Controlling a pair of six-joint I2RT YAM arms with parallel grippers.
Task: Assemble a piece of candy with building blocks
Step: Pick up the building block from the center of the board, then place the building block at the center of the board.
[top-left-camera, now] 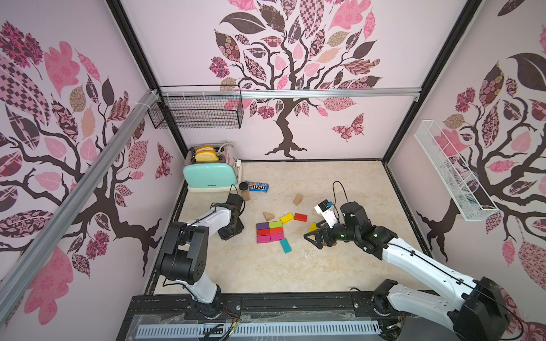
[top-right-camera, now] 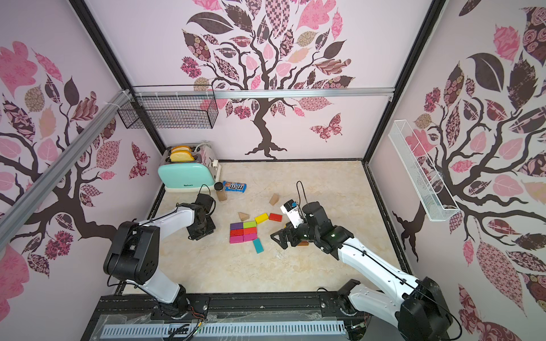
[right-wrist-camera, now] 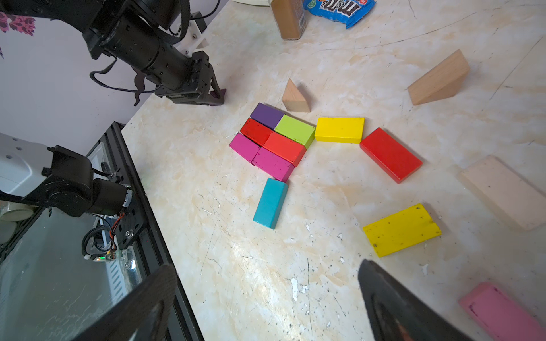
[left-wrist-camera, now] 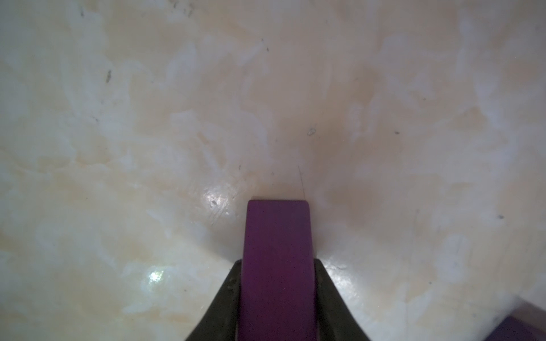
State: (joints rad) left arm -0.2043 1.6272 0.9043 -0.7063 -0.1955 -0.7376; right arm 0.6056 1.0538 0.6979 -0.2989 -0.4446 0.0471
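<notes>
Marble-pattern tabletop (top-left-camera: 325,265) carries scattered building blocks (top-left-camera: 269,231). Left gripper (left-wrist-camera: 277,265) clamps a purple block (left-wrist-camera: 277,230). Right gripper (right-wrist-camera: 266,268) stands spread wide.

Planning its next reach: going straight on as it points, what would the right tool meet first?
Likely the bare tabletop, just short of the teal block; depth is hard to judge.
</notes>
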